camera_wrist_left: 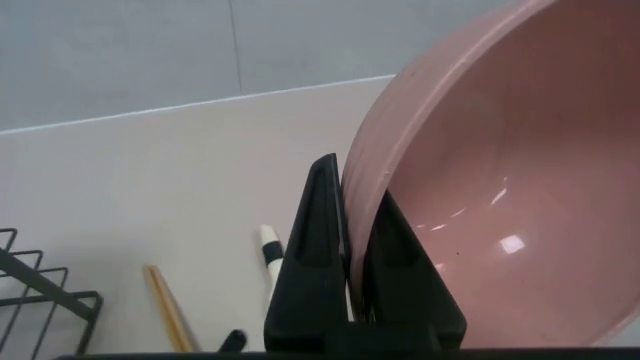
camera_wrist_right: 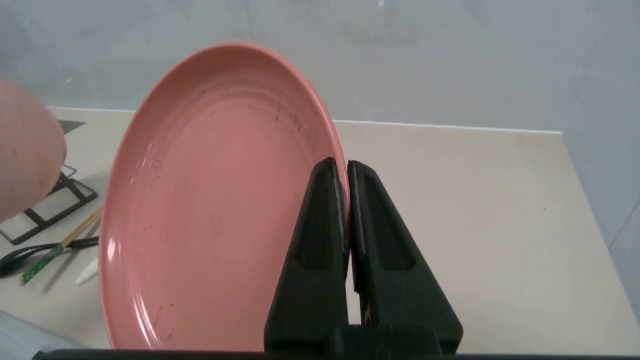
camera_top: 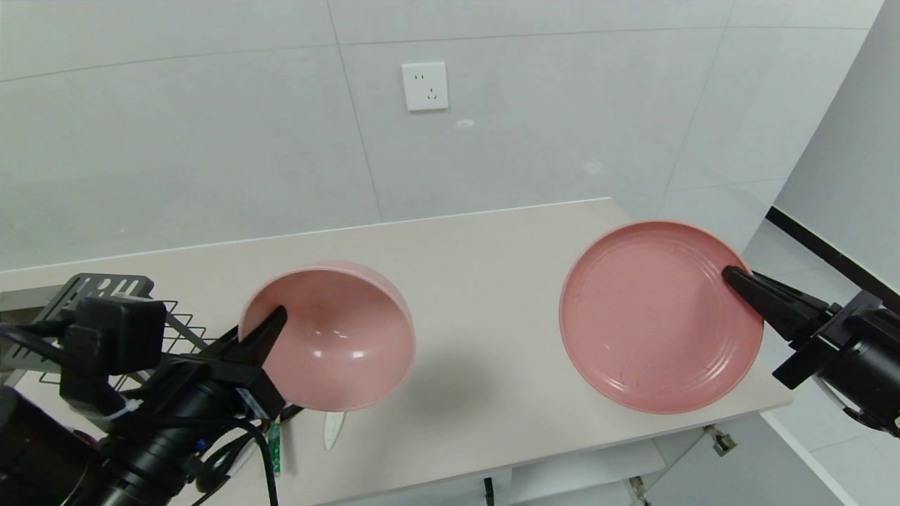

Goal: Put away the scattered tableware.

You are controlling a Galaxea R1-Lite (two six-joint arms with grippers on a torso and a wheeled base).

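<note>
My left gripper (camera_top: 278, 318) is shut on the rim of a pink bowl (camera_top: 336, 337), which hangs tilted above the left part of the beige table (camera_top: 485, 295). In the left wrist view the bowl's rim (camera_wrist_left: 365, 190) sits clamped between the black fingers (camera_wrist_left: 322, 220). On the right, my right gripper (camera_top: 731, 275) is shut on the edge of a pink plate (camera_top: 654, 316), held tilted over the table's right end. The right wrist view shows the plate (camera_wrist_right: 210, 200) pinched at its rim by the fingers (camera_wrist_right: 325, 210).
A black wire dish rack (camera_top: 105, 302) stands at the table's left end. Chopsticks (camera_wrist_left: 168, 305) and a white-tipped utensil (camera_top: 332, 427) lie on the table under the bowl. A wall socket (camera_top: 425, 86) is on the tiled wall behind. The table's right edge drops off beside the plate.
</note>
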